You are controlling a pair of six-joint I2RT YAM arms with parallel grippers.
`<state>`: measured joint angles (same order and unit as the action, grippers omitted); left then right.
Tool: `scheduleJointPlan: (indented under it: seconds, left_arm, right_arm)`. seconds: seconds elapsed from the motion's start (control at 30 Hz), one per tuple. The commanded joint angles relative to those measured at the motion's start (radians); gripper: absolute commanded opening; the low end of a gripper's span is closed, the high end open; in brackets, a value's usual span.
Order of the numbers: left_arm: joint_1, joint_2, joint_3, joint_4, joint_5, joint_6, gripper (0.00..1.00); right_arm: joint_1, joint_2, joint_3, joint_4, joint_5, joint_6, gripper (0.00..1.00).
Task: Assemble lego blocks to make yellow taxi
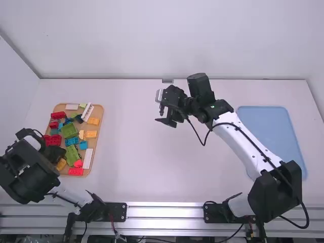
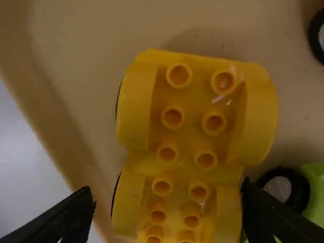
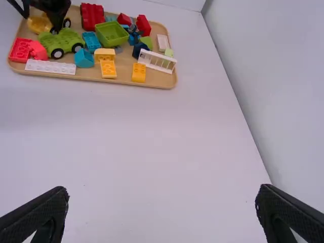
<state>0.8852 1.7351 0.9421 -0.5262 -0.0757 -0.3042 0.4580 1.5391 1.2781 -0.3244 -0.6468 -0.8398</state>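
My left end effector (image 2: 168, 191), released, straddles part of the yellow base (image 2: 192, 101), whose long axis runs out between the fingers, across their closing line; my open right end effector (image 3: 163, 188) is farther from it.

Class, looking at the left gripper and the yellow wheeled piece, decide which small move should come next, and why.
Probably close the left gripper on the yellow wheeled piece: the open fingers straddle it, a gap shows beside one finger, and a yellow taxi likely needs it.
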Motion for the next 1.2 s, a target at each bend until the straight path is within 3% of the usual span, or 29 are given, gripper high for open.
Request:
scheduleJointPlan:
  seconds: [0.0,0.23,0.37,0.53,0.63,0.7,0.83,0.97,1.03,1.17]
  left_arm:
    - [-0.008,0.0,-0.025,0.008,0.005,0.067,0.77]
    - [-0.008,0.0,-0.061,0.049,0.042,0.193,0.83]
    - [-0.008,0.0,-0.061,0.059,0.038,0.159,0.75]
    - [-0.007,-0.001,-0.059,0.065,0.039,0.134,0.55]
    - [-0.001,-0.005,-0.048,0.068,0.054,0.128,0.61]
    - [-0.004,-0.018,-0.035,0.055,0.061,0.13,0.57]
    - [-0.002,-0.161,-0.011,-0.016,0.064,0.111,0.44]
    - [-0.023,-0.327,-0.014,-0.057,0.145,0.167,0.46]
    - [-0.071,-0.435,-0.014,-0.11,0.294,0.318,0.51]
    - [-0.239,-0.567,-0.014,-0.179,0.443,0.462,0.35]
  right_arm:
    - [0.0,0.012,0.029,-0.001,-0.003,0.005,0.99]
    - [0.0,0.012,0.029,0.0,-0.003,0.005,0.99]
    - [0.001,0.011,0.03,0.001,-0.002,0.002,0.98]
    - [0.0,0.011,0.03,0.0,-0.003,0.003,0.99]
    - [-0.001,0.011,0.03,0.0,-0.003,0.003,0.99]
    - [-0.006,0.011,0.03,0.0,-0.003,0.002,0.99]
    - [-0.019,0.011,0.03,0.002,-0.006,0.007,0.99]
    - [-0.031,0.011,0.03,-0.005,-0.01,0.006,0.99]
    - [-0.035,0.011,0.03,-0.008,-0.01,0.006,0.99]
    - [-0.034,0.007,0.03,-0.008,-0.01,0.006,0.99]
